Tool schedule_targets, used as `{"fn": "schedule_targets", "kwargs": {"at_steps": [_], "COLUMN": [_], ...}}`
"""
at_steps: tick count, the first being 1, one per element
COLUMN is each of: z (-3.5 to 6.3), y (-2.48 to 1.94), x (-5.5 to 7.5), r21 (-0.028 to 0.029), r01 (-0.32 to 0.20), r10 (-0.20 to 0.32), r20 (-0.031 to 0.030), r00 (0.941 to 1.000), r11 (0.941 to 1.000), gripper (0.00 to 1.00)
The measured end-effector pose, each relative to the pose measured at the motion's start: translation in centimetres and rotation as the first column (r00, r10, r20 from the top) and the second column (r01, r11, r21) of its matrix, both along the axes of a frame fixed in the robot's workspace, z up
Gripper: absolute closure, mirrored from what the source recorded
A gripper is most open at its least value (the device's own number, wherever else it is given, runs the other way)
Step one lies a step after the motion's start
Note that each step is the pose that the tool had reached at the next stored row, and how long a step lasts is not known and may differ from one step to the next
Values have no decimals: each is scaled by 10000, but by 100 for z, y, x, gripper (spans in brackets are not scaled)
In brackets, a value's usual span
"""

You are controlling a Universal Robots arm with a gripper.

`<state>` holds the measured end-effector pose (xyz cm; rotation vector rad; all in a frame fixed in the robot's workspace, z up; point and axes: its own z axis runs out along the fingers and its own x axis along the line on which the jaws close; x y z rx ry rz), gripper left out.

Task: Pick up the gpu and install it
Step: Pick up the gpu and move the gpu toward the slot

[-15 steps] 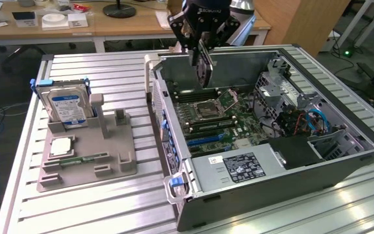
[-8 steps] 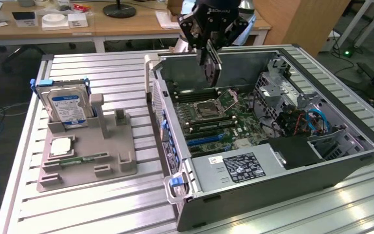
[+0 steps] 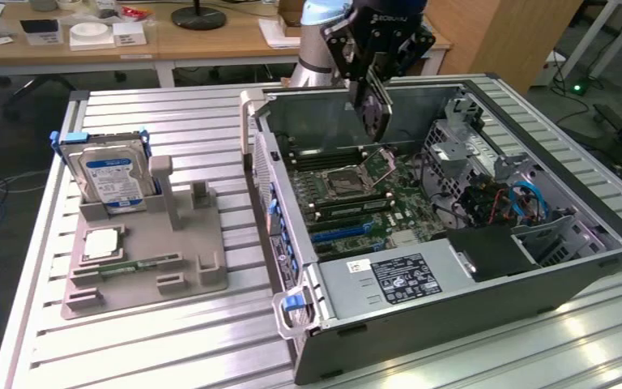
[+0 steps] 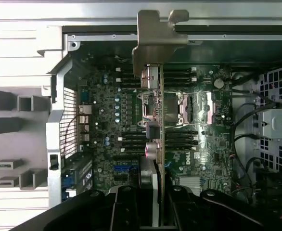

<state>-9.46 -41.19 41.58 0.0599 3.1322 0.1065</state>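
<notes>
The gpu (image 3: 374,107) hangs edge-down over the open computer case (image 3: 289,243), above the motherboard (image 3: 343,212). My gripper (image 3: 376,71) is shut on its upper edge. In the wrist view the gpu (image 4: 161,130) appears edge-on, a thin green board with a cooler on one face. Its silver end bracket (image 4: 156,41) points toward the top of that view. The black fingers (image 4: 119,209) clamp the card from both sides, and my gripper (image 4: 153,209) sits over the board's slots and CPU socket (image 4: 189,108).
A grey holder tray (image 3: 176,243) at the exterior view's left carries a silver hard drive (image 3: 113,174) standing upright, a square chip (image 3: 104,243) and a narrow memory stick (image 3: 138,263). Inside the case are the power supply (image 3: 392,277), a drive cage (image 3: 473,146) and cables (image 3: 511,198).
</notes>
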Motion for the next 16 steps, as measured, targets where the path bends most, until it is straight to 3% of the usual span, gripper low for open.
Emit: {"fn": "schedule_targets", "kwargs": {"at_steps": [5,16], "z": [-2,-7], "y": [0,0], "x": [257,602], "r21": [-1,0], "r01": [-1,-1], "r10": [1,1], "r20": [0,0], "r00": [10000,10000], "r11": [10000,10000], "gripper": [72,72]}}
